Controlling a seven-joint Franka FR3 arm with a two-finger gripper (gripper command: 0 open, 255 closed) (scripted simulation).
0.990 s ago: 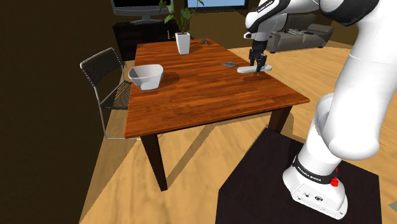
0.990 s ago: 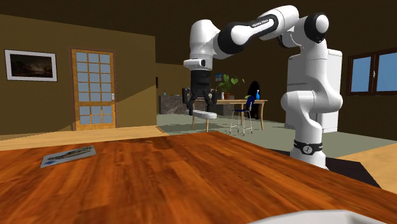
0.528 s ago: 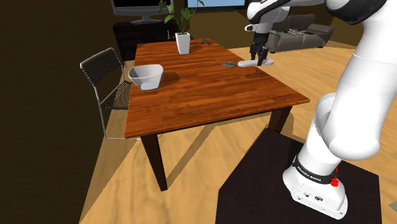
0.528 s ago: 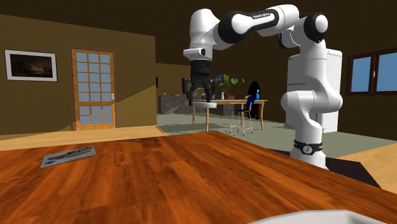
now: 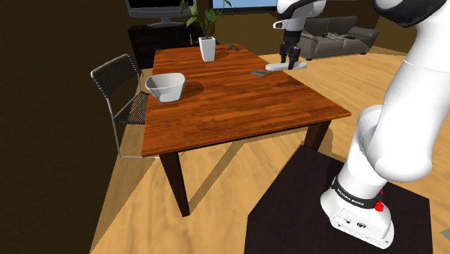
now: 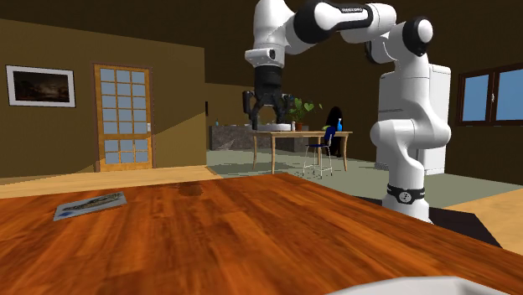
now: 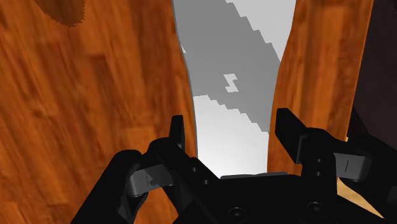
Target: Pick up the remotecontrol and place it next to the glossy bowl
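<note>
Shoulder view, change: the gripper has risen higher at the upper right of the frame, taking the white remote control with it; a second ago the remote was already held above the wooden table, only lower.
Shoulder view, meaning: judged from this, the pick is done and the carry comes next. The white bowl sits well apart, at the left of the table.
Shoulder view, axis: the remote hangs nearly level, its long axis running left to right across the frame, the right end slightly higher, with both ends sticking out past the fingers.
Second exterior view, change: the gripper stands higher in the upper middle of the frame than before, clear above the table.
Second exterior view, axis: the remote control shows as a thin pale bar lying across the frame.
Second exterior view, other: a paper card lies at the lower left.
Wrist view, pincer: the gripper is clamped on the remote control, one finger against each long edge.
Wrist view, axis: the remote's length runs straight away between the fingers, with the table beneath on both sides.
</note>
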